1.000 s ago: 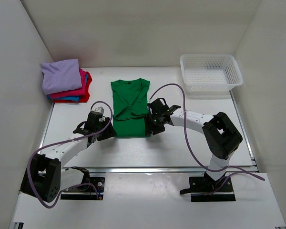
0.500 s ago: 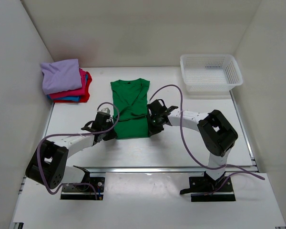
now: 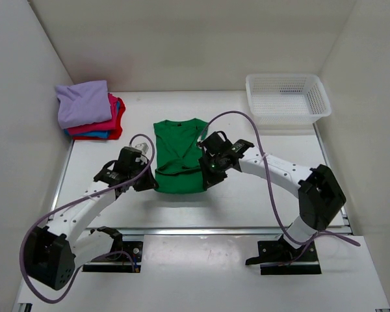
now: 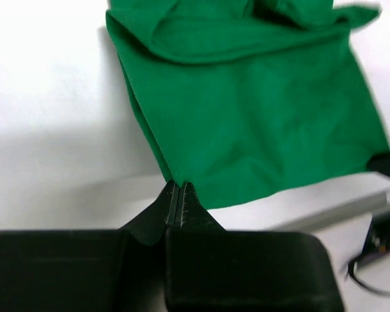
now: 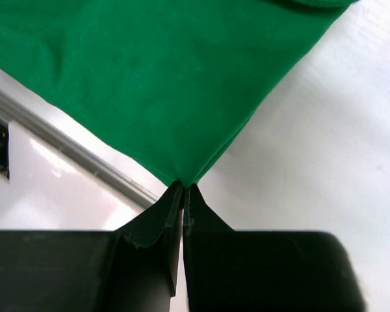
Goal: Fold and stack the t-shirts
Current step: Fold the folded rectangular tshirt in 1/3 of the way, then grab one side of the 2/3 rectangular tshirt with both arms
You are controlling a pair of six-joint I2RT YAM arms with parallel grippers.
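The bright green t-shirt (image 3: pixel 179 159) lies in the middle of the table, sleeves folded in, collar at the far end. My left gripper (image 3: pixel 152 185) is shut on its near left hem corner; in the left wrist view the tips (image 4: pixel 180 188) pinch the green cloth (image 4: pixel 260 123). On the near right corner my right gripper (image 3: pixel 205 184) is shut too, and the right wrist view shows the cloth (image 5: pixel 156 78) drawn to a point between the tips (image 5: pixel 183 188). Folded shirts are stacked at the far left: lavender (image 3: pixel 83 103) on pink-red (image 3: pixel 97 123) on blue (image 3: pixel 94 134).
A white plastic mesh basket (image 3: pixel 286 97) stands at the far right corner. White walls enclose the table on the left, back and right. A metal rail (image 3: pixel 214 231) runs along the near edge in front of the arm bases.
Both grippers have shut on the green shirt's near corners. The shirt has shifted a little toward the arms, its collar end now nearer than before.
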